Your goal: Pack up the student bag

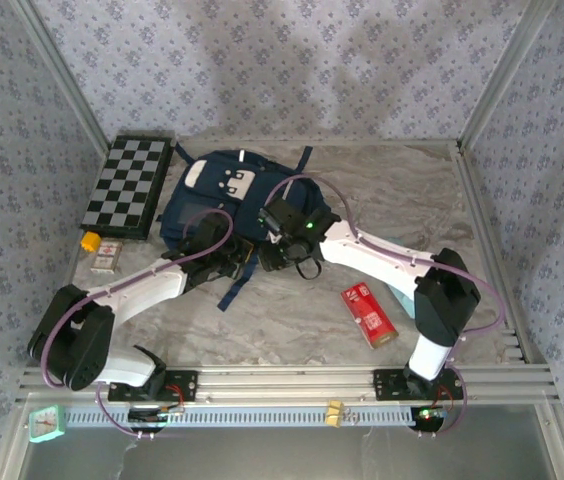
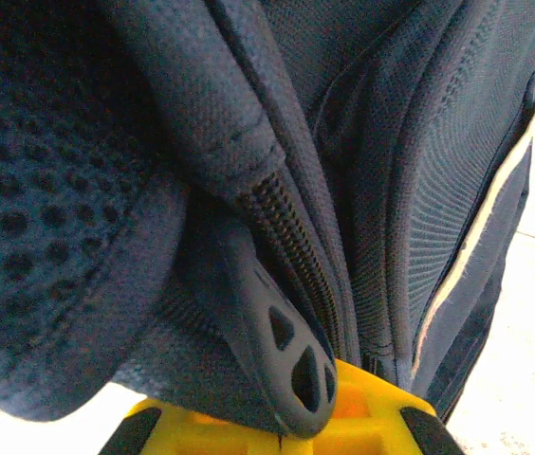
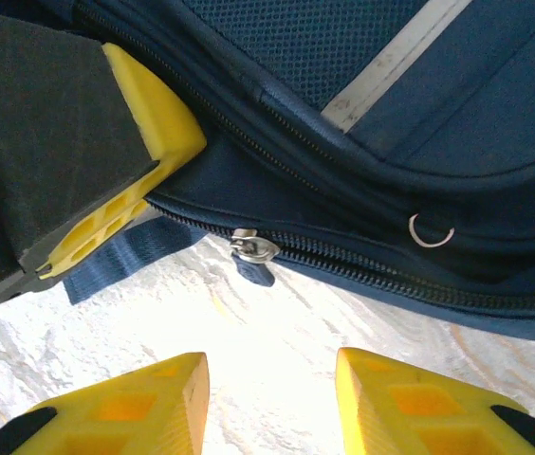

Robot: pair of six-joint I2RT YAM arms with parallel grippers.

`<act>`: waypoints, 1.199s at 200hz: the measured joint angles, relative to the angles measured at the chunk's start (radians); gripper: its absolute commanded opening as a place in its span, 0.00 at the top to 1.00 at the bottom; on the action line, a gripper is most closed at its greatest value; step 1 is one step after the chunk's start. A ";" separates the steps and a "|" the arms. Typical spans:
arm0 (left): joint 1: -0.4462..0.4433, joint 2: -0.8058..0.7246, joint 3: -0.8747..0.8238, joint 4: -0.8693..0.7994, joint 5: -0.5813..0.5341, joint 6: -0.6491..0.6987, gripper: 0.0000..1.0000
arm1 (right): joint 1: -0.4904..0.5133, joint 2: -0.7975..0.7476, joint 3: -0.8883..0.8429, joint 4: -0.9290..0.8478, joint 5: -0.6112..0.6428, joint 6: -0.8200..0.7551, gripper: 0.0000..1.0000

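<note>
The student bag (image 1: 212, 195), navy with white patches, lies at the back centre of the table. Both grippers meet at its near edge. My left gripper (image 2: 282, 431) is shut on the bag's dark rubber zipper pull (image 2: 291, 365), beside the closed zipper teeth (image 2: 296, 246). In the top view the left gripper (image 1: 230, 262) sits just left of my right gripper (image 1: 267, 258). The right gripper (image 3: 272, 398) is open, with bare table between its yellow fingers. A metal zipper slider (image 3: 253, 248) lies a short way ahead of them. The left gripper's finger (image 3: 144, 123) presses the bag at upper left.
A checkered board (image 1: 127, 185) lies at the back left, with a small card box (image 1: 108, 256) and a yellow object (image 1: 89, 241) near it. A red packet (image 1: 369, 314) lies on the table by the right arm. A loose strap (image 1: 234, 290) trails toward the front.
</note>
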 measured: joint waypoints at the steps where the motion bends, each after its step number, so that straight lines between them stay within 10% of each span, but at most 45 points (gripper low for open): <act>1: 0.000 0.000 0.000 0.000 0.000 0.000 1.00 | 0.000 0.000 0.000 0.000 0.000 0.002 0.59; 145: 0.002 -0.020 0.000 0.002 -0.002 -0.001 1.00 | 0.005 0.129 0.054 0.077 0.050 0.208 0.62; 240: 0.002 -0.020 0.000 0.003 -0.011 0.000 1.00 | 0.003 0.135 0.055 0.089 0.056 0.176 0.81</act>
